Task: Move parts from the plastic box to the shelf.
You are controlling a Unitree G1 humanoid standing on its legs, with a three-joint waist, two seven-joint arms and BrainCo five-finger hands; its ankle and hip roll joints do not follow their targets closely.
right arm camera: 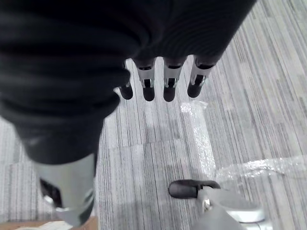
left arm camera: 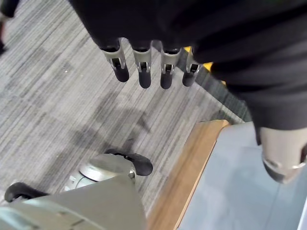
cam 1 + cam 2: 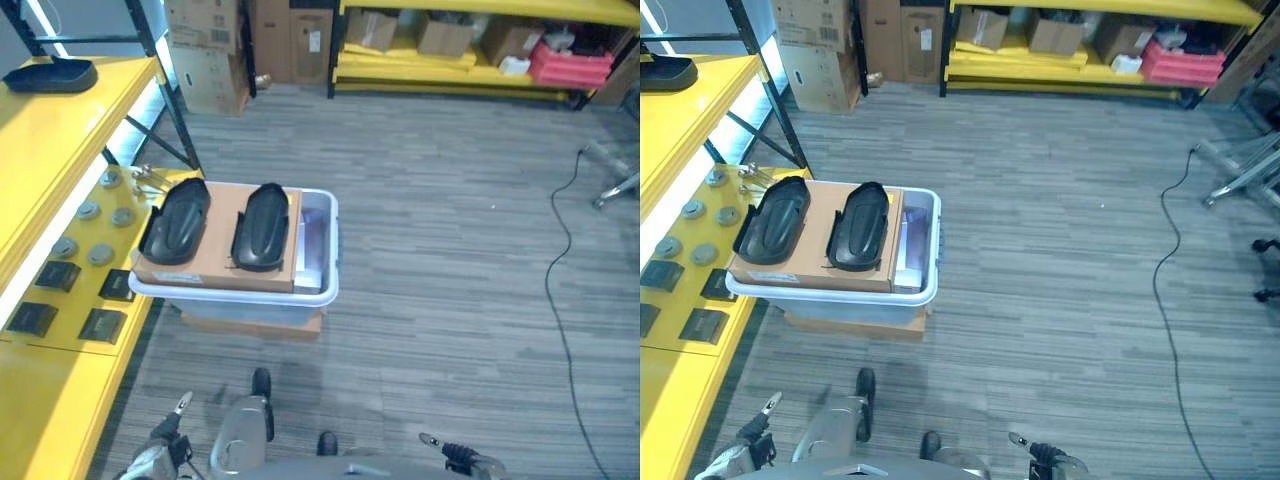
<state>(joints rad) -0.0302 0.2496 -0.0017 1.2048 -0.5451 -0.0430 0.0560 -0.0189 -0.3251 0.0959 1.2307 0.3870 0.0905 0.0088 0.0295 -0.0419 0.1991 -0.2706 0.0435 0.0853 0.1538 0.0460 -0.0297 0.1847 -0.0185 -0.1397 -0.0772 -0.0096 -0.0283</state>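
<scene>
The pale plastic box (image 3: 318,293) stands on a low cardboard box on the floor beside the yellow shelf (image 3: 60,130). A brown cardboard sheet (image 3: 225,262) lies across its top and carries two black oval parts (image 3: 180,220) (image 3: 262,226) side by side. A third black part (image 3: 50,75) rests on the shelf's upper level. My left hand (image 2: 145,76) hangs over the floor near the box's corner (image 2: 249,182), fingers straight, holding nothing. My right hand (image 1: 148,86) hangs over bare floor, fingers straight and empty.
The shelf's lower level holds several round grey parts (image 3: 100,255) and flat black squares (image 3: 105,325). Cardboard boxes (image 3: 210,50) and a far yellow rack with a red bin (image 3: 570,62) stand at the back. Clear plastic wrap (image 1: 201,139) lies on the floor.
</scene>
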